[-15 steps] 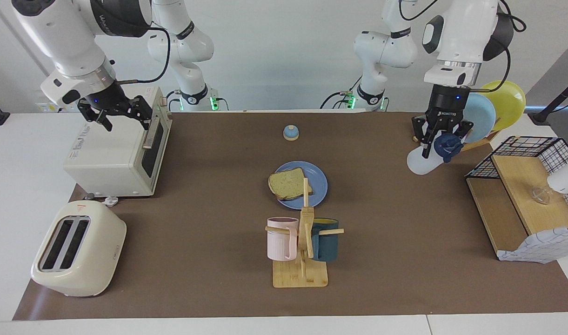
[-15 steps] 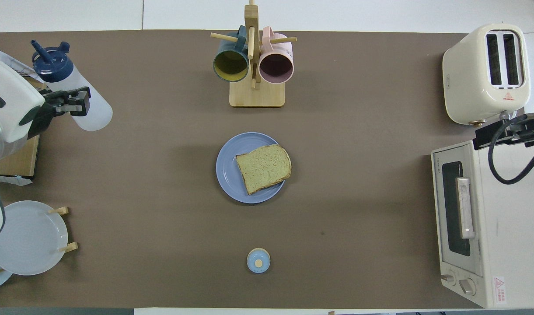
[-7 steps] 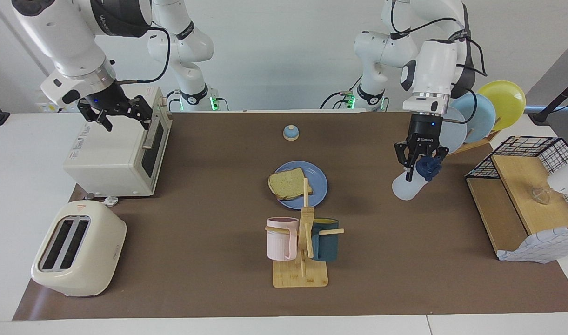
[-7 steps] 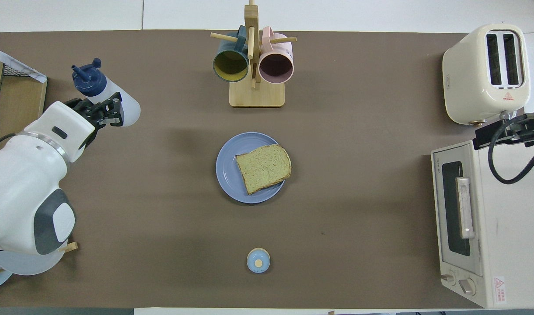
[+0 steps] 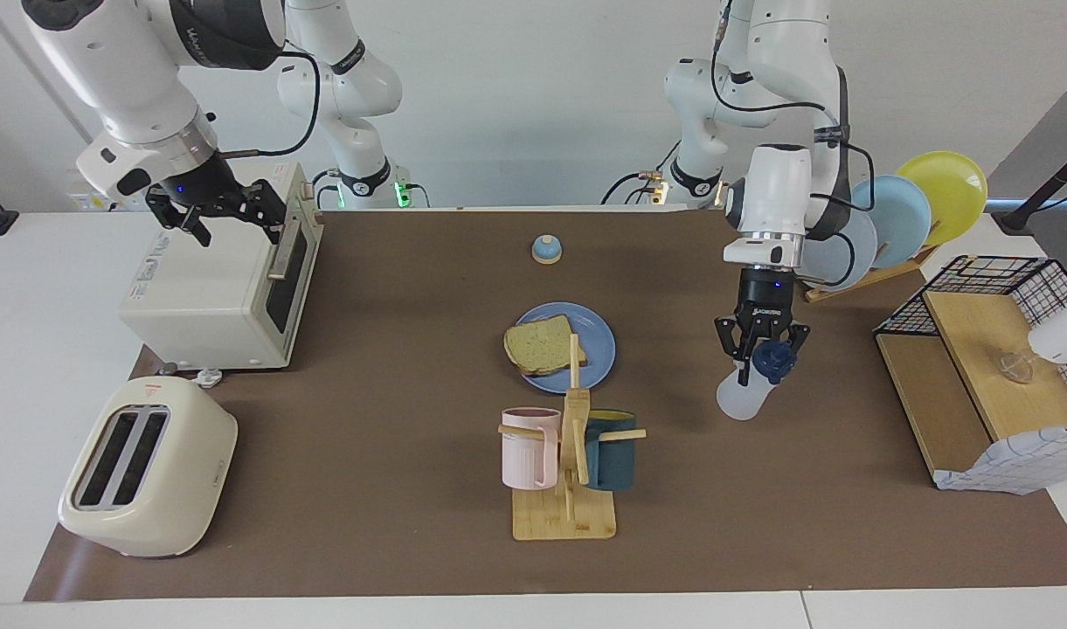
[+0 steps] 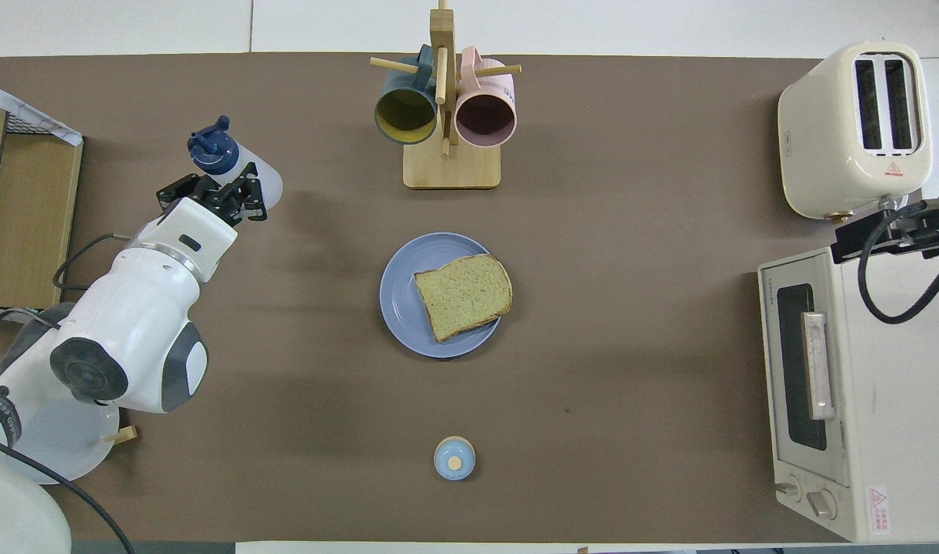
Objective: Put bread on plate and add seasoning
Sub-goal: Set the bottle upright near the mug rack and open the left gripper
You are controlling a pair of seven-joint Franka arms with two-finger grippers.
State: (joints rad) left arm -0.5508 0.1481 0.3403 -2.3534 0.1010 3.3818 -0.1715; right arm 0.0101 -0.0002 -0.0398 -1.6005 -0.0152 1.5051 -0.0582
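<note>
- Bread (image 5: 542,346) lies on the blue plate (image 5: 599,346), mid surface.
- Left pincer (image 5: 760,360) clamped on the seasoning bottle (image 5: 744,393), tilted in the air over bare mat toward the left arm's end.
- Right pincer (image 5: 227,212) waits over the toaster oven (image 5: 210,293), fingers apart, empty.

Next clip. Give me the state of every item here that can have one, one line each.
bread: lying flat on the plate.
plate: flat on the table, holding the bread.
seasoning bottle: tilted, capped, gripped in the air.
left pincer: shut on the seasoning bottle.
right pincer: open, over the toaster oven, waiting.
toaster oven: door closed.
toaster: slots empty.
mugs: hanging on the rack.
</note>
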